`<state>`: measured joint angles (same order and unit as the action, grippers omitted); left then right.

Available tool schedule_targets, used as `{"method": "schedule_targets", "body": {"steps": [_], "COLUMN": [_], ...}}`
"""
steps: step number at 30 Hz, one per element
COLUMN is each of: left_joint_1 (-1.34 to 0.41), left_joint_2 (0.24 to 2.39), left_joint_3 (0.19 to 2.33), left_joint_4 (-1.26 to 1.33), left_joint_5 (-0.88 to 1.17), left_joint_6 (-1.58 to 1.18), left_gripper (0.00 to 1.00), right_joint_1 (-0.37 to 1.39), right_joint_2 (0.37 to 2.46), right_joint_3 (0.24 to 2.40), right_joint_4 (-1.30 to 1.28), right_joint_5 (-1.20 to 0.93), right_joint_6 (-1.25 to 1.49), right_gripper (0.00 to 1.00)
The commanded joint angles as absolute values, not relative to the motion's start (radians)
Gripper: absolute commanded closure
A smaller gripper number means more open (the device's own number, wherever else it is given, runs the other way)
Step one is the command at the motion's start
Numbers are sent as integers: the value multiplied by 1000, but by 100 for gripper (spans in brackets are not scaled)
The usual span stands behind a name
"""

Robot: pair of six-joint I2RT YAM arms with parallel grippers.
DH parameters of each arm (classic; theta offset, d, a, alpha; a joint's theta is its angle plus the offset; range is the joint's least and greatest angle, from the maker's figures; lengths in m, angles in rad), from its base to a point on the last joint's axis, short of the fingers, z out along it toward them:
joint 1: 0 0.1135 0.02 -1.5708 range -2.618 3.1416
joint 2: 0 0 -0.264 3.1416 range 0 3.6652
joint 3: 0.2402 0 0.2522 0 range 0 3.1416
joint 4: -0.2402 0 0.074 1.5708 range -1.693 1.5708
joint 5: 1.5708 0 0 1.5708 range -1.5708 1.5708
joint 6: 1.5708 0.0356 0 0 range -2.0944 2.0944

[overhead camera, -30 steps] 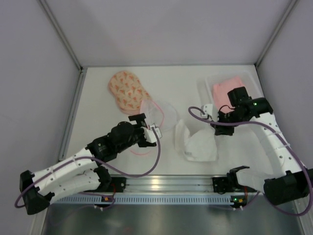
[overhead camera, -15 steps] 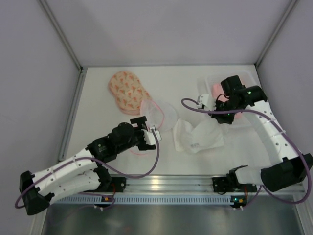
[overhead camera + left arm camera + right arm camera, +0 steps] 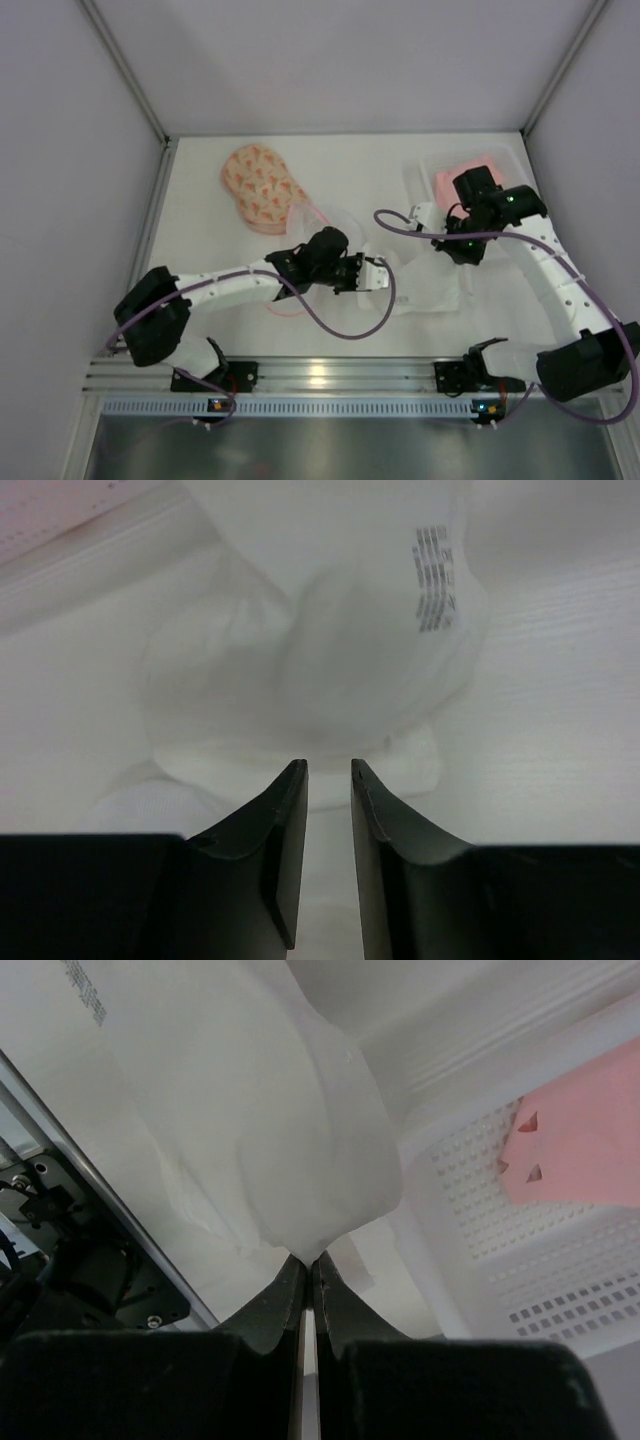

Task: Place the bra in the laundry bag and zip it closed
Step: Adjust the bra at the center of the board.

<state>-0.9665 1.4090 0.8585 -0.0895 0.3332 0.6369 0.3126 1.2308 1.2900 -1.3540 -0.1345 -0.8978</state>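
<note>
The bra (image 3: 420, 290) is a white padded garment with a printed label, lying crumpled at centre right of the table. My right gripper (image 3: 460, 250) is shut on a fold of the bra (image 3: 260, 1110), with the fabric pinched at the tips of that gripper (image 3: 308, 1258) and lifted slightly. My left gripper (image 3: 372, 275) sits at the bra's left edge. In the left wrist view that gripper (image 3: 328, 765) has its jaws a narrow gap apart above the bra's edge. No fabric is pinched there. The laundry bag (image 3: 258, 185), white mesh with a pink rim, lies by the left arm.
A peach item with a red-orange print (image 3: 330, 225) lies at the back left. A clear plastic tray (image 3: 420, 170) at the back right holds a salmon-pink cloth (image 3: 455, 178). The same perforated tray (image 3: 480, 1210) and cloth (image 3: 580, 1140) lie close beside my right gripper.
My left arm has swung right from the laundry bag to the bra's left edge, and its jaws have narrowed from wide open. The right gripper kept its hold and shifted slightly.
</note>
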Motion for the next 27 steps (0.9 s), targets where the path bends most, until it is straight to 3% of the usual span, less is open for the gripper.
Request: {"method": "schedule_targets", "body": {"steps": [1,6,13,19,27], "left_joint_1": [-997,-1063,-1123,-1103,-1140], "left_joint_2": [1536,1692,1911,1921,1471], "left_joint_3": [945,972,1101,1075,835], "left_joint_4": [153,253,270,210,218], "left_joint_5": [434,437,387,311,368], "left_joint_6": [661,750,822,756,657], "left_gripper": [71,80,79,73,37], "right_joint_1": [307,288,273,281,371], "right_joint_2": [1246,1239,1252,1316,1468], "right_joint_3": [1299,1295,1322,1342,1465], "right_joint_4": [-1497,-1496,-1497,-1497,-1496], "right_joint_5": [-179,-201,-250,-282,-394], "right_joint_6": [-857,-850,-845,-839,-749], "right_gripper": [100,100,100,100,99]}}
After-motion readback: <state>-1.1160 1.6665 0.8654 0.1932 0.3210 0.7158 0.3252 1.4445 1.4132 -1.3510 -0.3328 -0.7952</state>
